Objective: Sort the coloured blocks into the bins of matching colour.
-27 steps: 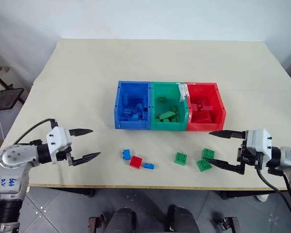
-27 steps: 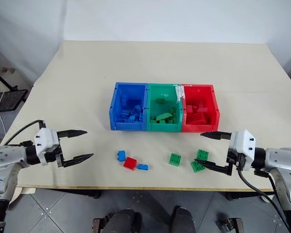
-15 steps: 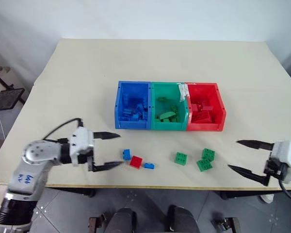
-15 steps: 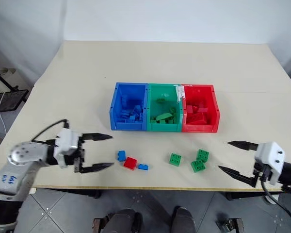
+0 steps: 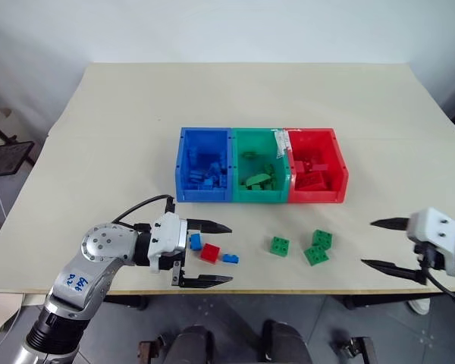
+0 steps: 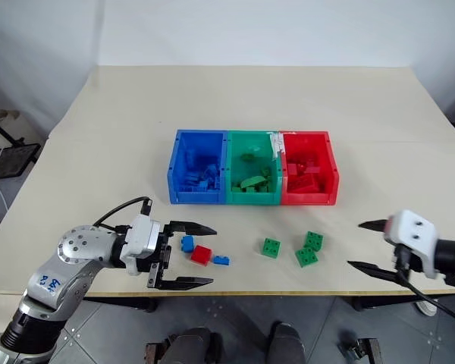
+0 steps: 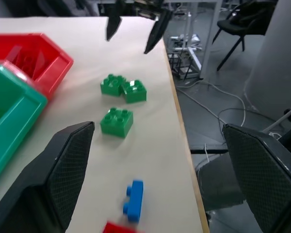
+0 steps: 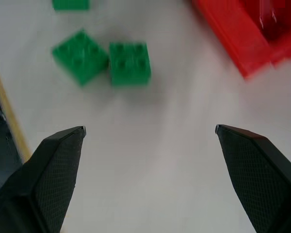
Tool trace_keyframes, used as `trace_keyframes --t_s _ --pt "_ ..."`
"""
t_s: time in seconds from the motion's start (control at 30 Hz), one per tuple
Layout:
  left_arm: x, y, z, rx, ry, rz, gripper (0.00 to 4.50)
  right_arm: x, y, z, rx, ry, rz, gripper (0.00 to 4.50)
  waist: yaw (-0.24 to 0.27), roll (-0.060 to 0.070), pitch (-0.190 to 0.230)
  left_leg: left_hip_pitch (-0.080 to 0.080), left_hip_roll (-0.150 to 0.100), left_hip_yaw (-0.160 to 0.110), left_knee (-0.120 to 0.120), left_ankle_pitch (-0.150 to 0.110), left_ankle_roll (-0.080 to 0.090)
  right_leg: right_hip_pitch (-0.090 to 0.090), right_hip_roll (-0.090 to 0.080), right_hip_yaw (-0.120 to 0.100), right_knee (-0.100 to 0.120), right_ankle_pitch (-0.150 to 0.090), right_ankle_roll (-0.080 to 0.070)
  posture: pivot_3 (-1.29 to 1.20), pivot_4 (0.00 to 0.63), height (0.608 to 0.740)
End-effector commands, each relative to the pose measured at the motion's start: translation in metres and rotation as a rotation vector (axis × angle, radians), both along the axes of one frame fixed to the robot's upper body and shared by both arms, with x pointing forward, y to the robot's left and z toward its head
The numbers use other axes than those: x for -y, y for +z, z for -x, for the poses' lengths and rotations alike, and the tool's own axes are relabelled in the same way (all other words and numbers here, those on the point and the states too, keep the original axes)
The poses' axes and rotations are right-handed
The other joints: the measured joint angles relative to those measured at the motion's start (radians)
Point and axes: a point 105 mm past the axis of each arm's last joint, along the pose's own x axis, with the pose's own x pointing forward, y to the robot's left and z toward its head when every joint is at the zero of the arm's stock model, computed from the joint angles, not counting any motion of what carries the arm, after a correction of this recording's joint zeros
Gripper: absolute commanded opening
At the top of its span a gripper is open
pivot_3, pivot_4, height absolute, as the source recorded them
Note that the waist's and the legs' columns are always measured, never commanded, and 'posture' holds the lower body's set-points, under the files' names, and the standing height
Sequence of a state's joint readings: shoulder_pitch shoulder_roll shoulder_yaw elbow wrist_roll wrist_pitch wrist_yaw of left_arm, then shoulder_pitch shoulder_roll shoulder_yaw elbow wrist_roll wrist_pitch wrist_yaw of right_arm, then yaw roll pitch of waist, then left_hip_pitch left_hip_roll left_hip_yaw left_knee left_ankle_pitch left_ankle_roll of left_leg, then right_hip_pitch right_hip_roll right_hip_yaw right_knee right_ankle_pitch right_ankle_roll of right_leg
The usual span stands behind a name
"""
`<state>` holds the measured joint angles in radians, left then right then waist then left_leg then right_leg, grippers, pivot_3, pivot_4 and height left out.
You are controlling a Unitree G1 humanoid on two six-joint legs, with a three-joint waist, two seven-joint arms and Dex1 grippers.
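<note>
The joined bins stand mid-table: blue bin [image 5: 183, 163], green bin [image 5: 241, 138], red bin [image 5: 341, 167], each holding blocks of its own colour. In front lie a blue block [image 5: 195, 242], a red block [image 5: 210, 252] and a small blue block [image 5: 230, 258]. Further right sit a green block [image 5: 280, 246] and two touching green blocks [image 5: 319, 247]. My left gripper [image 5: 229, 253] is open, its fingers on either side of the red and blue blocks. My right gripper [image 5: 368, 243] is open and empty, to the right of the green blocks [image 8: 130, 63].
The beige table [image 5: 121, 136] has its front edge just in front of the loose blocks. In the left wrist view the right gripper [image 7: 136, 26] points in from beyond the green blocks [image 7: 116, 121]. Grey floor lies below the table edge.
My left gripper has swung right until its open fingers flank the red and blue blocks. My right gripper has drawn back to the right, away from the green blocks. Both stayed open.
</note>
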<state>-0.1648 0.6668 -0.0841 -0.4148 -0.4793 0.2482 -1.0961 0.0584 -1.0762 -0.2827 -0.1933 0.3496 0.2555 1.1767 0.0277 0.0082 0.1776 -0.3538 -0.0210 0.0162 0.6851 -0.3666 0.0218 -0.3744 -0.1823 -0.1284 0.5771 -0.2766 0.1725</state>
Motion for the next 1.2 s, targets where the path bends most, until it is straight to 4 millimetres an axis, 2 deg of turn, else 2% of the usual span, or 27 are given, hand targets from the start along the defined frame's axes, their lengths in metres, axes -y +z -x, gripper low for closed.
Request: trace_keyframes --t_s 0.03,0.2,0.4,0.47,0.67,0.77,1.0,1.1,1.2 --pt "-0.014 0.003 -0.005 0.038 0.062 -0.010 4.49 -0.006 -0.008 -0.008 -0.052 0.010 0.078 4.50 0.004 0.000 0.000 -0.001 0.000 -0.001 0.001 0.000 0.000 0.000 0.000 -0.001 0.000 0.000 0.000 0.00 0.150 0.740" --pt "-0.017 0.006 -0.008 0.059 0.072 -0.005 4.49 -0.007 -0.018 -0.028 -0.049 0.007 0.141 4.50 0.006 0.000 0.000 -0.003 -0.002 -0.002 0.002 0.000 0.000 0.000 0.000 -0.002 -0.002 0.000 0.000 0.00 0.150 0.740" --pt "-0.016 0.011 -0.012 0.097 0.082 0.013 4.49 -0.024 -0.030 -0.037 -0.062 0.047 0.109 4.50 -0.005 0.000 0.000 -0.003 -0.001 -0.002 0.001 0.000 0.000 0.000 0.000 -0.004 -0.001 0.000 0.000 0.00 0.150 0.740" --pt "-0.016 0.017 -0.015 0.120 0.105 0.041 4.49 -0.029 -0.035 -0.035 -0.085 0.060 0.089 4.50 -0.005 0.000 0.000 -0.003 0.000 -0.002 0.001 0.000 0.000 0.000 0.001 -0.003 -0.001 0.000 0.000 0.00 0.150 0.740" --pt "-0.018 0.016 -0.017 0.126 0.106 0.035 4.49 -0.039 -0.036 -0.039 -0.097 0.057 0.017 4.50 -0.010 -0.001 0.000 -0.001 0.000 -0.002 0.001 0.000 0.000 0.000 0.001 -0.003 0.000 0.000 0.000 0.00 0.150 0.740" --pt "-0.019 0.016 -0.019 0.132 0.113 0.037 4.50 -0.046 -0.037 -0.040 -0.100 0.071 -0.020 3.88 -0.010 -0.001 0.000 -0.001 0.001 -0.002 0.001 0.000 -0.001 0.000 0.002 -0.003 0.000 0.000 0.000 0.00 0.150 0.740" --pt "-0.022 0.017 -0.022 0.131 0.126 0.036 4.50 -0.053 -0.037 -0.042 -0.104 0.103 -0.042 1.53 -0.011 -0.001 0.000 -0.001 0.001 -0.002 0.001 0.000 -0.001 0.000 0.002 -0.003 0.000 0.000 0.000 0.00 0.150 0.740" --pt "-0.023 0.018 -0.024 0.135 0.156 0.053 4.50 -0.053 -0.026 -0.048 -0.060 0.101 -0.054 1.48 -0.010 -0.001 0.000 -0.001 0.000 -0.002 0.001 0.000 -0.001 0.000 0.002 -0.003 0.000 0.000 0.000 0.00 0.150 0.740" --pt "-0.033 0.019 -0.031 0.141 0.241 0.073 4.50 -0.072 0.012 -0.057 0.001 0.117 -0.199 1.48 -0.012 -0.001 0.000 -0.001 0.000 -0.002 0.001 0.000 -0.001 0.000 0.002 -0.002 0.000 0.000 0.000 0.00 0.150 0.740"
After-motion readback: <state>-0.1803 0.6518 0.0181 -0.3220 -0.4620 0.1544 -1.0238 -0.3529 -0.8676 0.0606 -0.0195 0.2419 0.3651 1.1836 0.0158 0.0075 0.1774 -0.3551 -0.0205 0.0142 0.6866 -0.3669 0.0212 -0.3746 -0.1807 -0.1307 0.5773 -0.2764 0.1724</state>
